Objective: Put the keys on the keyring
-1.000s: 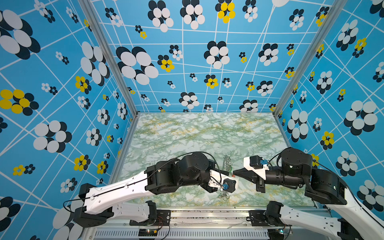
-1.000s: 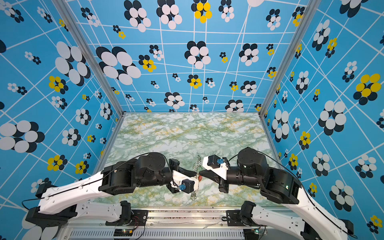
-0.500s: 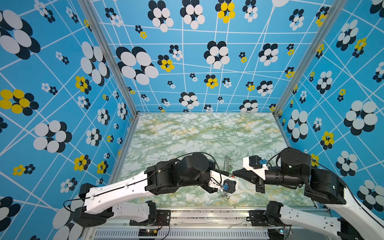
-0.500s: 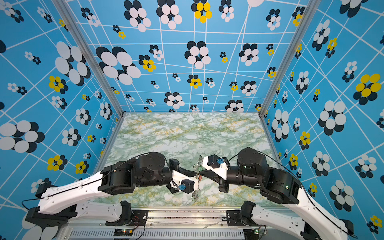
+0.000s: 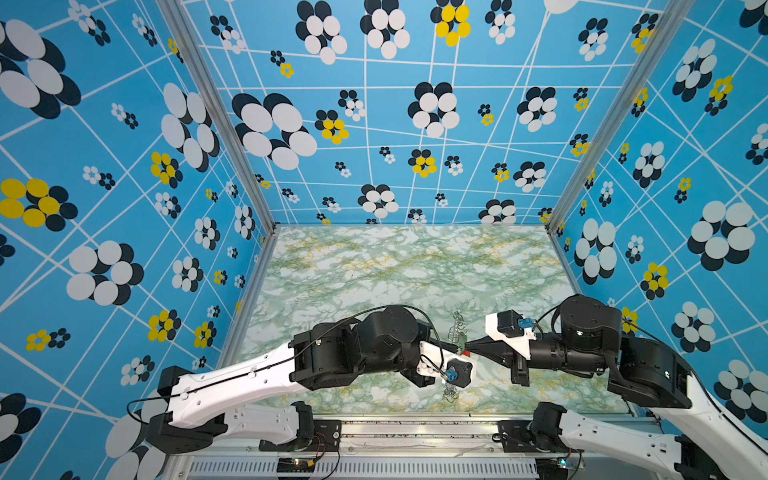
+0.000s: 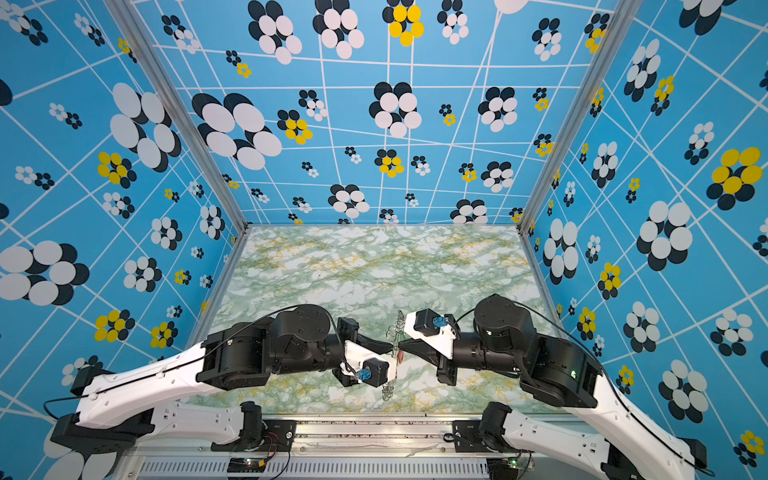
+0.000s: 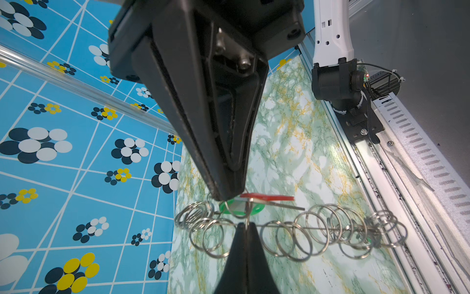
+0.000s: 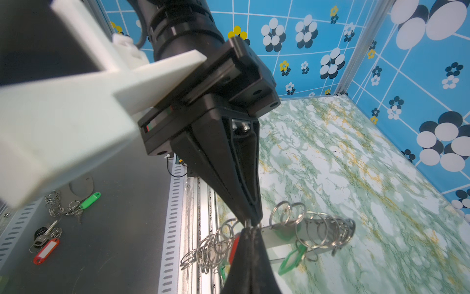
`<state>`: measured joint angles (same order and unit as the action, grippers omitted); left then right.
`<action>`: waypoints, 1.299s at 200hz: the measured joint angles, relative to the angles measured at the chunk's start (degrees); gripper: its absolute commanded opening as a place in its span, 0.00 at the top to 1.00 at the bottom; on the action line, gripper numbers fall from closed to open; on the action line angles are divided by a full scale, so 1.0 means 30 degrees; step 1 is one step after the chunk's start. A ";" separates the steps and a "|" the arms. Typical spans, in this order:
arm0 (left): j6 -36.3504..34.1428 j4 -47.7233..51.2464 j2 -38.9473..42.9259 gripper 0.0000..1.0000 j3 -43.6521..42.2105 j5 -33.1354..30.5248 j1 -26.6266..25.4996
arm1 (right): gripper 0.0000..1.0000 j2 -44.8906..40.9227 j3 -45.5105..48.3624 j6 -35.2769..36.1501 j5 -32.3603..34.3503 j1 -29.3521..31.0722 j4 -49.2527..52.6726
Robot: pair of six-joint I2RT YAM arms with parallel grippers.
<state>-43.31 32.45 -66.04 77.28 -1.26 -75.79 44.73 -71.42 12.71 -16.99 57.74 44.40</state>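
I have both hands nose to nose above the near part of the worktop. The keyring is carried between them, clear of the surface, with its row of wire rings dangling. My left hand is pinched fully together on one wire ring that stands edge-on out of its tips. My right hand is closed just as tightly, its tip at the same spot and touching the end of the red tag. Whether it grips the tag's key, its loop or the ring itself I cannot tell.

As I judge it, one key looks done, since a green tag hangs from the rings. The red one sits right at the pinch, so I'd call it mid-threading, not proven on. I see no loose key on the worktop. A second ring plate and a red-tagged key lie on the grey surface past the front rail, off the worktop.

For room, there is open worktop behind and to either side, and the walls are well apart from both hands. The tight places are the rail nearby and the meeting point of the two hands, where any twist must be small. The dangling rings could snag.
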 measured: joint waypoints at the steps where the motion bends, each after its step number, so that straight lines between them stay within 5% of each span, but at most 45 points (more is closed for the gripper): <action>1: 0.0000 0.0000 0.0000 1.00 0.0000 -0.0007 0.0000 | 1.00 0.0000 0.0000 -0.0015 -0.0007 0.0000 0.0000; 260: 0.0073 0.0197 0.0087 1.00 0.0168 -0.0095 -0.0087 | 1.00 0.0102 0.0000 -0.0175 0.0685 0.0000 0.0000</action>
<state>-43.09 33.04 -65.78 77.78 -1.54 -76.05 45.04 -71.42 12.19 -14.94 57.74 44.40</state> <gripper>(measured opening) 0.045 0.046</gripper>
